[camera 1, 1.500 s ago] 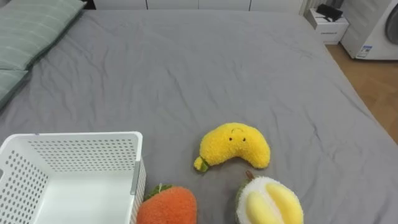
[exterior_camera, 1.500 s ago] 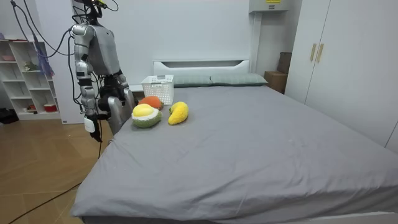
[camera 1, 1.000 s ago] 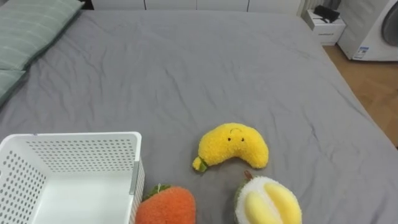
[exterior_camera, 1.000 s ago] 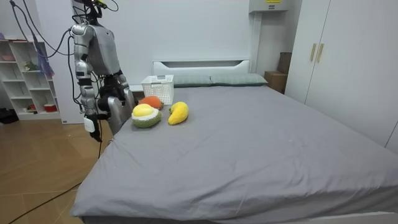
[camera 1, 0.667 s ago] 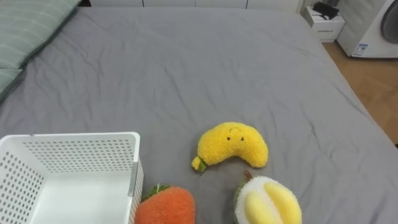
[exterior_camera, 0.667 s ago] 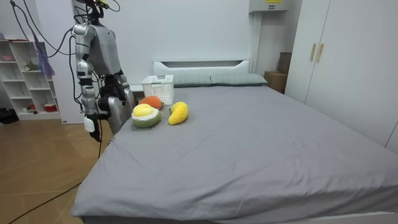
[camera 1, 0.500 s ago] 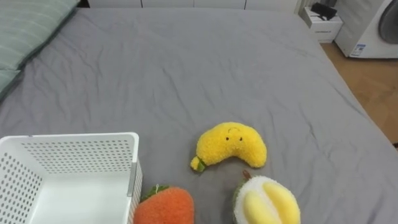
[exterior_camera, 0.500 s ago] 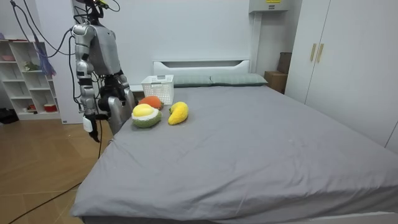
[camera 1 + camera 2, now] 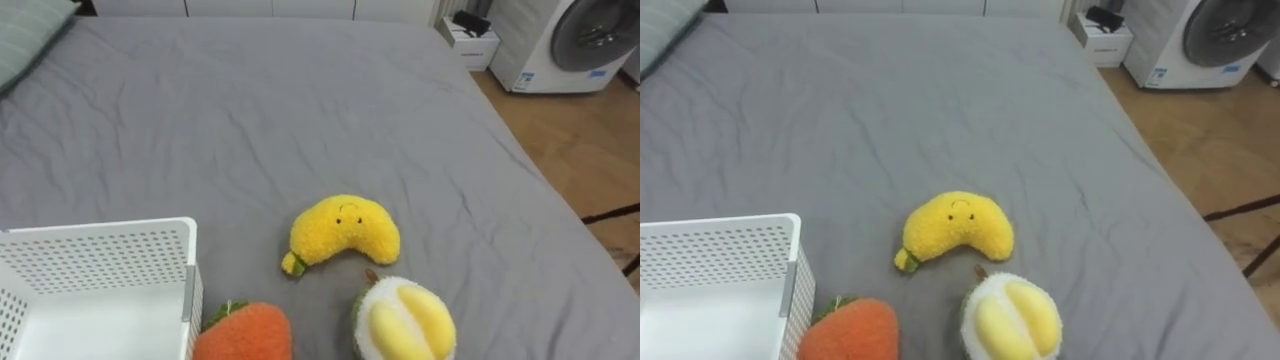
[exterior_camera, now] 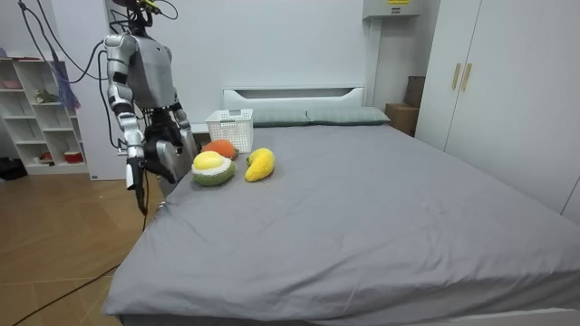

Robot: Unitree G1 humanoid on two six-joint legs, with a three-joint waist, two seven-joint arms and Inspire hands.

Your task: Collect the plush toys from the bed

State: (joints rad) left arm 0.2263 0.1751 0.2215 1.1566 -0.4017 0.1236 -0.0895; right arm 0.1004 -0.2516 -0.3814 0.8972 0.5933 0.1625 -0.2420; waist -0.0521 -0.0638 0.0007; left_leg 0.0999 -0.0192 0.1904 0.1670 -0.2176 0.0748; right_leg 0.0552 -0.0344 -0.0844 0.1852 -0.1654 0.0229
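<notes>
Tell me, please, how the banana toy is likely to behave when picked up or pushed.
The banana toy looks fuzzy and plump, so probably light and squashy, not slippery. It lies flat on the bed, so a push would likely slide it, not roll it.

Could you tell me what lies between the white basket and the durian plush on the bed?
The orange plush toy lies between them, close beside the white basket; the left eye view shows it.

Grey bed (image 9: 250,110), sheet creased. Yellow banana plush (image 9: 342,232) near centre, ends pointing down. Durian plush (image 9: 403,318) just beside, lower right. Orange plush (image 9: 245,335) at bottom edge, just beside white basket (image 9: 100,255), lower left. Washing machine (image 9: 572,40) top right, on wood floor (image 9: 580,150).
</notes>
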